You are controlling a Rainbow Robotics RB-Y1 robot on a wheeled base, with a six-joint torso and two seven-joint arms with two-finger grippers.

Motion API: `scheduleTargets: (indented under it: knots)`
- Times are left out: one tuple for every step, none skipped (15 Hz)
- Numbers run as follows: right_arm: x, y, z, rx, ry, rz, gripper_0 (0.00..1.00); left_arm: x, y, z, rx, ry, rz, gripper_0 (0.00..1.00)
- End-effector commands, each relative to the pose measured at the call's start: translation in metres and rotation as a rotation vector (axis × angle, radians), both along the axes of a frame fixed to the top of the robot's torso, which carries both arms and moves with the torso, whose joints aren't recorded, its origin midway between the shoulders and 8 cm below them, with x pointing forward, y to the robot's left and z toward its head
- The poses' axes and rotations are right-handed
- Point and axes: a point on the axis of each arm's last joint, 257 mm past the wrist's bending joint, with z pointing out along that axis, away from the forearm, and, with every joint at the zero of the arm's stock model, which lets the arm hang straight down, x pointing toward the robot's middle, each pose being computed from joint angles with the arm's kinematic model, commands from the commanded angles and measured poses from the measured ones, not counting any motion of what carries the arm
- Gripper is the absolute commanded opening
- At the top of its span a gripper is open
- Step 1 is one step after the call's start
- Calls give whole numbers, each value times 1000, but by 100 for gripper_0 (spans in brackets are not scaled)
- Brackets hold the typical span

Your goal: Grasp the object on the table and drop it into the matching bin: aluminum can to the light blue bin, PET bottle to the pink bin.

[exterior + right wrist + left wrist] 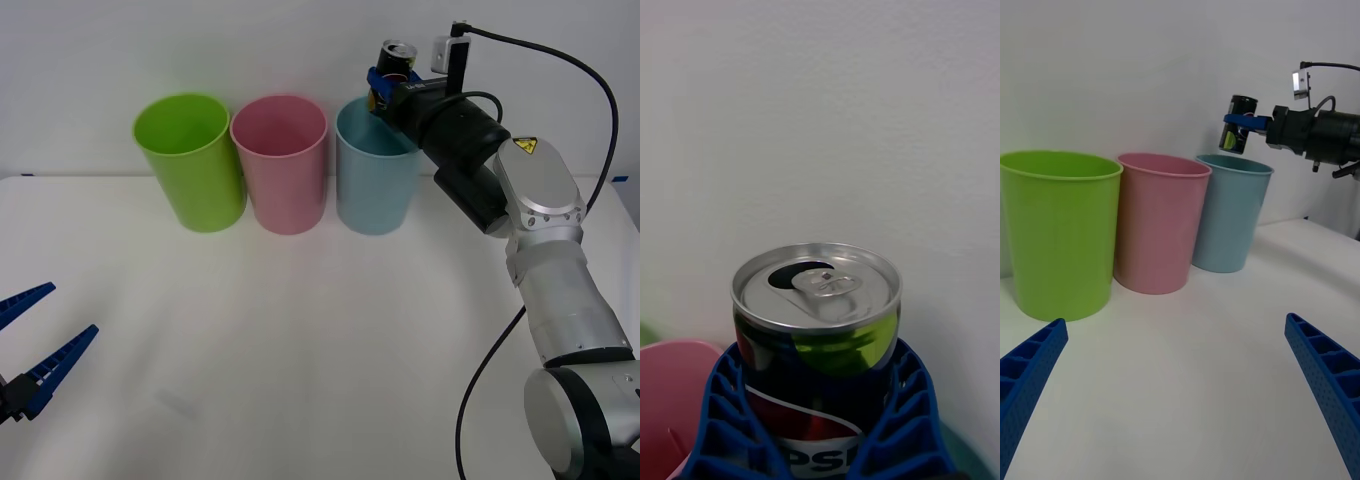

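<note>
On my left I see a lime green bin (190,160) standing upright, beside a white wall (250,50).

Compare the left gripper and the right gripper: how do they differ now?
The left gripper is open and holds nothing; the right gripper is shut on the can. The left gripper is held well above the table's left side; the right gripper is raised above the light blue bin. Both have blue ribbed fingers.
</note>
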Motion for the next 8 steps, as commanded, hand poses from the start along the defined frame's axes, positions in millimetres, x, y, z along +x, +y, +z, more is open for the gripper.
scheduleTargets:
  knots:
    - [0, -1, 0, -7, -4, -3, 100, 0, 0, 0, 0, 0, 0, 100]
    - [0, 0, 0, -11, -6, 0, 100, 0, 0, 0, 0, 0, 0, 100]
    - [0, -2, 0, -10, -7, -1, 100, 0, 0, 0, 0, 0, 0, 100]
    - [-1, -1, 1, -10, -9, 3, 100, 0, 0, 0, 0, 0, 0, 100]
    - [-1, -2, 1, -12, -11, 4, 100, 0, 0, 0, 0, 0, 0, 100]
    - [-2, -2, 1, -14, -11, 9, 100, 0, 0, 0, 0, 0, 0, 100]
    - [-3, -3, 1, -12, -11, 16, 100, 0, 0, 0, 0, 0, 0, 100]
    - [-4, -4, 0, -16, -13, 21, 100, 0, 0, 0, 0, 0, 0, 100]
